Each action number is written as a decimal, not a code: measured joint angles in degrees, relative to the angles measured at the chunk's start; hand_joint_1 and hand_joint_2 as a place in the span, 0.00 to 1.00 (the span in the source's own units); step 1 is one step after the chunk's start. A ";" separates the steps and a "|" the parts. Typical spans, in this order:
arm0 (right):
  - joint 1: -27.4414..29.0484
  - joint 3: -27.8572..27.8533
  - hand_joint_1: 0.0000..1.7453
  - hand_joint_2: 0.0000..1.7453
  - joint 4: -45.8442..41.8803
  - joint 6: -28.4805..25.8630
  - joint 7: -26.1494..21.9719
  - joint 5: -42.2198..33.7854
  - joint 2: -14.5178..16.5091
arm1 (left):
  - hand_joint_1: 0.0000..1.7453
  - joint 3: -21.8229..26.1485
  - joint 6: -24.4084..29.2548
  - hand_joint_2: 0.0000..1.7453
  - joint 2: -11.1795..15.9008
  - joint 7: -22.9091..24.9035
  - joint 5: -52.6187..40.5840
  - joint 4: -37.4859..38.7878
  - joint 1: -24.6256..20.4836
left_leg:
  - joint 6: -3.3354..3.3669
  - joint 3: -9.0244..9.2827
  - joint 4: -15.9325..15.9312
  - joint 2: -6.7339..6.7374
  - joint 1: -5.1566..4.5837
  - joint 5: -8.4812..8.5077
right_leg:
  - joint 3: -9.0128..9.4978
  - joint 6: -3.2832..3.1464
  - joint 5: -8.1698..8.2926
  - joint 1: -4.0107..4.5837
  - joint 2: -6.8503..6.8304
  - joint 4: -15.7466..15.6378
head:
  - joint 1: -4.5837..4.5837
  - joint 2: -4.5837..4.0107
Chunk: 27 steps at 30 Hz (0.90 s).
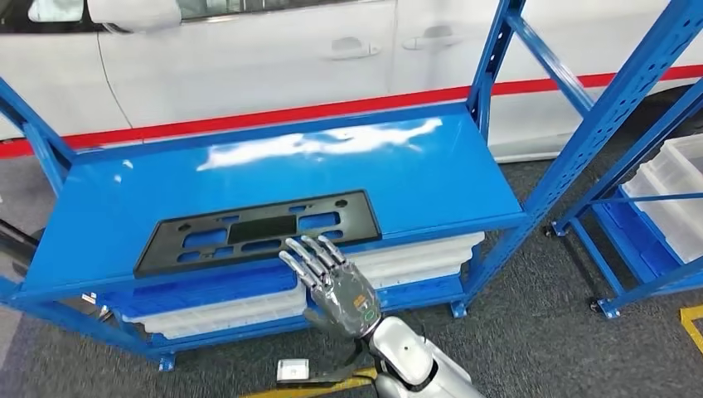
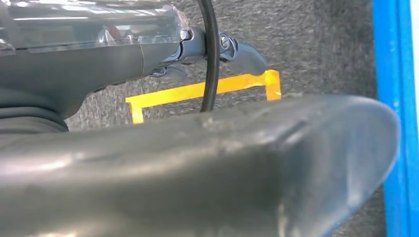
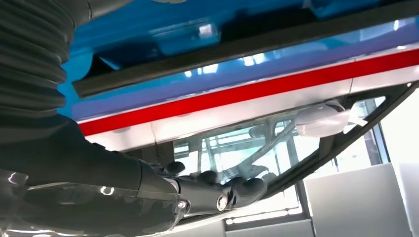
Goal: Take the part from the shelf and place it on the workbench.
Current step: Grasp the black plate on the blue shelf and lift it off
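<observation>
Head view is showing the black part lying flat near the front edge of the blue shelf, just beyond the right hand. That hand is reaching up from below with its fingers extended and slightly spread, holding nothing, their tips overlapping the part's near edge; whether they are touching it I cannot tell. White bins are sitting on the lower level, beneath and to either side of the hand, and a white car is standing behind the shelf.

Judging the risk: the part is thin and flat, so straight fingers may be pushing it backward instead of lifting it, or it may tip off the front edge.

Left wrist view is showing the left hand over grey floor with yellow tape; its fingers are mostly hidden, so its state is unclear. The workbench is out of sight.
</observation>
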 joint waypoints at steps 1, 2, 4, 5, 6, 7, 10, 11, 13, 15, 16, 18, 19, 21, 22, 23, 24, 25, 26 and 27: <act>0.05 -0.05 0.00 1.00 -0.02 0.43 0.14 0.38 0.09 | 0.00 0.22 -0.11 0.00 -0.03 -0.02 -0.27 0.00 -0.03 | -0.21 -1.94 3.76 0.01 0.09 -1.50 | 0.43 -0.16 -0.25 0.00 -0.06 -0.15 | 0.00 0.00; 0.07 -0.06 0.00 1.00 0.06 0.77 0.18 0.56 0.15 | 0.00 0.49 -0.19 0.00 -0.03 -0.02 -0.46 0.00 -0.03 | -0.40 -4.33 7.77 0.00 0.17 -2.93 | 0.70 -0.24 -0.49 0.00 -0.11 -0.17 | 0.00 0.00; 0.11 -0.07 0.00 1.00 0.45 1.11 0.05 0.57 0.18 | 0.00 0.94 -0.42 0.00 -0.03 -0.09 -0.94 0.00 0.03 | -0.68 -8.20 12.77 0.01 0.34 -3.31 | 1.34 -0.23 -1.09 0.00 -0.09 -0.15 | 0.00 0.00; 0.09 -0.07 0.00 1.00 0.73 1.15 -0.06 0.49 0.20 | 0.00 1.07 -0.50 0.00 -0.04 -0.14 -1.13 0.00 0.04 | -0.74 -8.61 11.99 0.01 0.43 -1.60 | 1.83 -0.16 -1.46 -0.01 -0.06 -0.14 | -0.01 0.00; 0.06 -0.07 0.00 1.00 1.02 1.20 -0.19 0.40 0.24 | 0.00 1.16 -0.58 0.00 -0.03 -0.22 -1.36 0.00 0.02 | -0.75 -8.12 9.43 0.03 0.51 0.95 | 2.41 -0.05 -1.87 -0.03 -0.03 -0.13 | -0.01 0.00; -0.01 -0.07 0.00 1.00 1.32 1.31 -0.31 0.34 0.34 | 0.00 1.24 -0.62 0.00 -0.02 -0.32 -1.52 0.01 -0.01 | -0.70 -6.79 5.25 0.10 0.59 3.84 | 2.99 0.14 -2.34 -0.03 -0.03 -0.12 | 0.00 0.00; -0.52 -0.05 0.00 1.00 2.38 1.65 -0.60 0.36 0.87 | 0.00 1.53 -0.63 0.00 -0.01 -0.58 -2.00 0.02 -0.24 | -0.07 -3.71 -2.72 0.12 0.39 7.02 | 3.81 1.04 -3.43 0.33 0.04 0.08 | 0.02 0.00; -0.67 -0.04 0.00 1.00 2.70 1.68 -0.63 0.40 1.04 | 0.00 1.58 -0.63 0.00 -0.02 -0.65 -2.11 0.02 -0.33 | 0.26 -3.55 -2.95 0.03 0.29 6.61 | 3.82 1.33 -3.60 0.44 0.06 0.08 | 0.02 0.00; -0.90 -0.04 0.00 1.00 3.18 1.82 -0.65 0.49 1.31 | 0.00 1.67 -0.63 0.00 -0.02 -0.82 -2.30 0.02 -0.42 | 1.00 -3.42 -3.16 -0.10 0.43 6.44 | 3.82 1.83 -4.02 0.36 -0.05 0.25 | 0.02 0.00; -1.41 0.13 0.00 1.00 3.84 1.97 -0.68 0.51 1.61 | 0.00 1.90 -0.68 0.00 -0.03 -1.07 -2.67 0.02 -0.57 | 1.71 -3.10 -3.42 -0.12 0.57 6.30 | 2.34 2.40 -5.81 0.21 -0.14 3.47 | 0.03 0.00; -1.75 0.34 0.00 1.00 4.41 2.00 -0.70 0.51 1.76 | 0.00 2.07 -0.73 0.00 -0.03 -1.23 -2.90 0.02 -0.69 | 1.98 -2.95 -3.48 -0.09 0.57 6.17 | 0.55 2.65 -7.28 0.13 -0.17 6.83 | 0.03 0.00; -2.25 0.90 0.00 1.00 5.96 2.02 -0.73 0.51 1.98 | 0.00 2.37 -0.82 0.00 -0.01 -1.52 -3.28 0.02 -0.95 | 2.32 -2.66 -3.47 -0.10 0.48 5.80 | -4.22 2.89 -9.83 0.06 -0.15 14.53 | 0.03 0.00; -2.34 1.19 0.00 1.00 6.71 2.02 -0.73 0.51 2.06 | 0.00 2.45 -0.85 0.00 0.00 -1.62 -3.40 0.02 -1.03 | 2.37 -2.40 -3.47 -0.16 0.41 5.58 | -5.94 2.86 -9.76 0.05 -0.15 16.66 | 0.03 0.00; -2.52 1.62 0.00 1.00 7.77 2.02 -0.73 0.50 2.22 | 0.00 2.54 -0.88 0.00 0.02 -1.73 -3.57 0.02 -1.08 | 2.34 -1.54 -3.46 -0.32 0.25 5.00 | -6.27 2.44 -6.17 0.15 -0.14 14.51 | 0.02 0.00; -2.75 1.79 0.00 1.00 8.17 2.02 -0.73 0.48 2.36 | 0.00 2.56 -0.88 0.00 0.02 -1.79 -3.67 0.03 -1.08 | 2.27 -1.06 -3.50 -0.38 0.19 4.66 | -5.00 1.96 -3.31 0.31 -0.13 10.67 | 0.03 0.00; -3.08 1.92 0.00 1.00 8.57 2.03 -0.69 0.43 2.53 | 0.00 2.57 -0.90 0.00 -0.04 -1.88 -3.81 0.08 -1.14 | 2.13 -0.66 -3.51 -0.40 0.09 4.33 | -3.56 1.37 -1.21 0.55 -0.13 6.91 | 0.02 0.00; -3.45 2.04 0.00 1.00 8.97 2.08 -0.62 0.34 2.75 | 0.00 2.59 -0.91 0.00 -0.08 -1.98 -3.97 0.14 -1.26 | 1.93 -0.44 -3.51 -0.42 0.03 4.08 | -2.37 0.89 0.11 0.79 -0.14 3.80 | 0.03 0.00; -3.81 2.14 0.00 1.00 9.39 2.17 -0.44 0.22 3.01 | 0.00 2.63 -0.92 0.00 -0.12 -2.13 -4.13 0.21 -1.39 | 1.66 -0.37 -3.56 -0.41 0.08 3.92 | -1.70 0.51 0.60 1.06 -0.12 1.97 | 0.05 0.00; -4.13 2.22 0.00 1.00 9.83 2.30 -0.17 0.08 3.26 | 0.00 2.69 -0.93 0.00 -0.16 -2.26 -4.35 0.27 -1.51 | 1.34 -0.33 -3.66 -0.38 0.13 3.84 | -1.52 0.30 0.35 1.23 -0.09 1.41 | 0.05 0.00; -4.45 2.27 0.00 1.00 10.28 2.47 0.19 -0.05 3.59 | 0.00 2.75 -0.93 0.00 -0.13 -2.41 -4.56 0.31 -1.63 | 1.00 -0.23 -3.84 -0.35 0.16 3.78 | -1.39 0.22 0.35 1.19 -0.01 0.93 | 0.07 0.00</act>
